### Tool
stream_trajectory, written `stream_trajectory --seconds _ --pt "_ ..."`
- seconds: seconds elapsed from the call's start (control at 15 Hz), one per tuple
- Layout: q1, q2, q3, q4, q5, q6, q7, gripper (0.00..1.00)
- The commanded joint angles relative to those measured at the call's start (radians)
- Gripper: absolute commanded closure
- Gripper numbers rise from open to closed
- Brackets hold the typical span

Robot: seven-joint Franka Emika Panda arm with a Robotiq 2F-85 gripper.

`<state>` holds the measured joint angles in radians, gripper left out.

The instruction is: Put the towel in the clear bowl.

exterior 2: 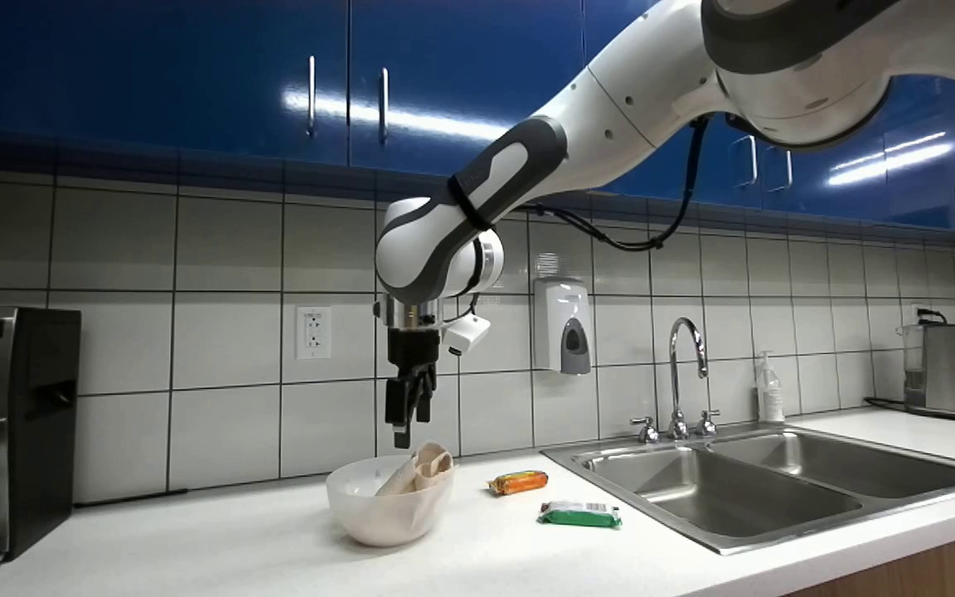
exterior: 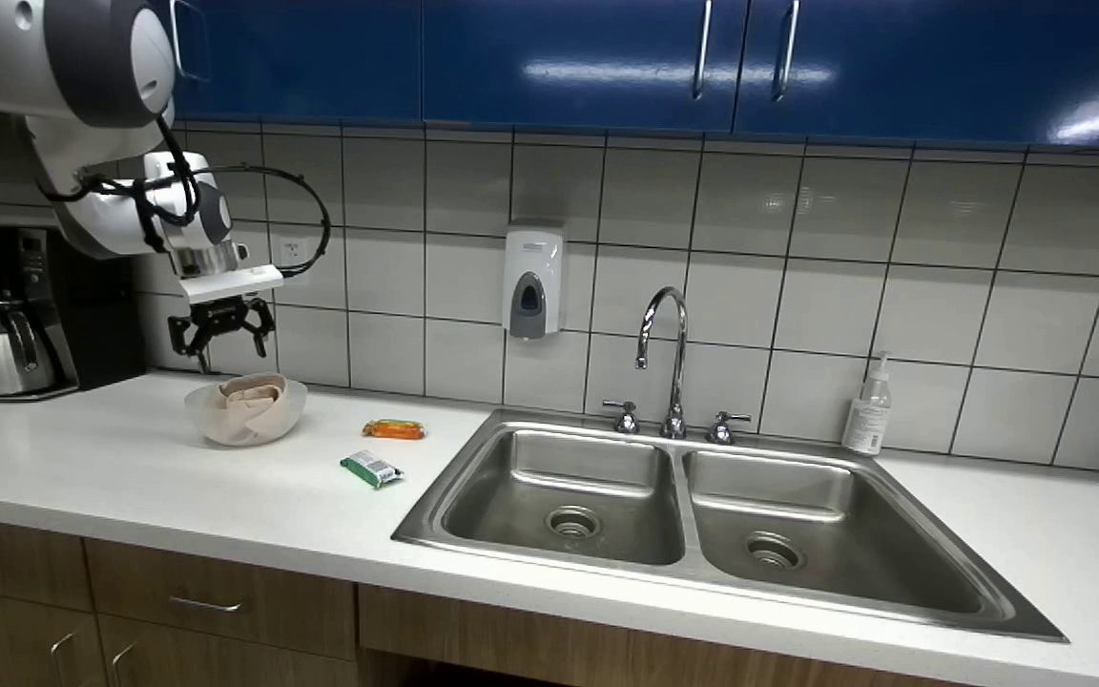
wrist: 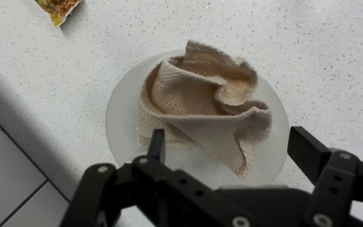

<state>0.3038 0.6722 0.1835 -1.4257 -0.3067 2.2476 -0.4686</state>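
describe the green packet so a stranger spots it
Find the steel double sink. Between it and the round translucent bowl, on the white countertop, lies the green wrapped packet. It sits farther from the tiled wall than the orange wrapped packet.

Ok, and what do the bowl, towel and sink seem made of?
Bowl: probably frosted plastic, since it looks cloudy and translucent, but frosted glass is possible. Towel: matte fabric, perhaps cotton; the wrist view shows its bumpy yarn texture. Sink: likely satin-finish stainless steel, judging by its grey metallic sheen and soft highlights.
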Motion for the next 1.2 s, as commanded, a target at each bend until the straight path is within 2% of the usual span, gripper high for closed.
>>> stream_trajectory --seconds 0.0,0.07,0.4,0.73,1.13 --pt "-0.004 0.018 0.018 0.040 0.016 -0.035 -0.013 0.00" --pt "-0.046 -0.122 0.022 -0.193 0.023 0.043 -0.005 0.00" --pt "-0.097 -0.242 0.027 -0.393 0.041 0.100 -0.015 0.00" --pt "-0.150 -0.395 0.024 -0.638 0.063 0.208 -0.024 0.00" --pt "-0.186 -0.570 0.018 -0.881 0.105 0.334 -0.056 0.00"
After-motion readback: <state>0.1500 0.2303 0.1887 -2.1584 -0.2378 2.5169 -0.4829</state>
